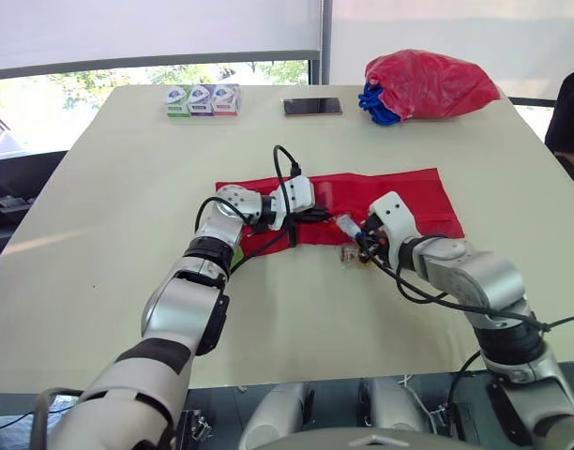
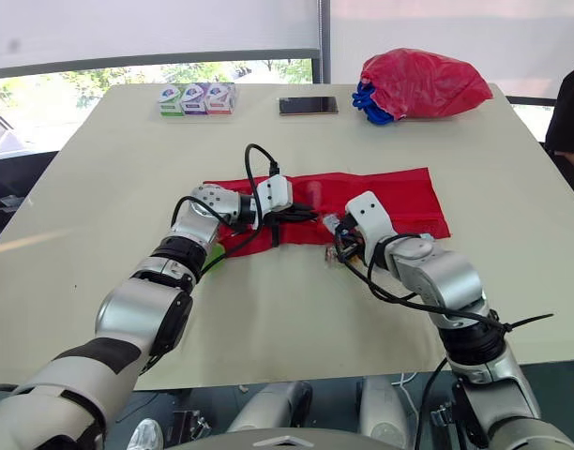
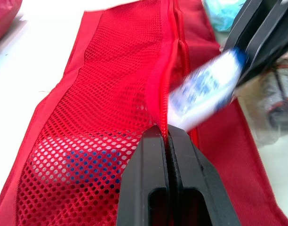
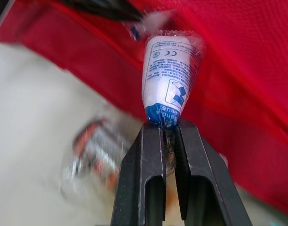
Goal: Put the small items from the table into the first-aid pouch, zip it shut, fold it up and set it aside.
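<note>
The red first-aid pouch (image 1: 381,199) lies unfolded flat on the table, mesh pocket (image 3: 111,94) up. My left gripper (image 1: 323,215) is shut on the edge of the mesh pocket by its zipper, holding it raised. My right gripper (image 1: 360,235) is shut on a white and blue wrapped bandage roll (image 4: 170,80), whose far end points at the pocket opening (image 3: 200,94). A small clear packet (image 1: 349,255) lies on the table just below the pouch, beside the right gripper. Something blue shows through the mesh (image 3: 87,160).
At the far edge sit three small boxes (image 1: 203,99), a phone (image 1: 312,106) and a red bag over blue cloth (image 1: 428,84). A person's dark sleeve (image 1: 570,122) is at the right edge. The table (image 1: 109,234) is bare to the left and front.
</note>
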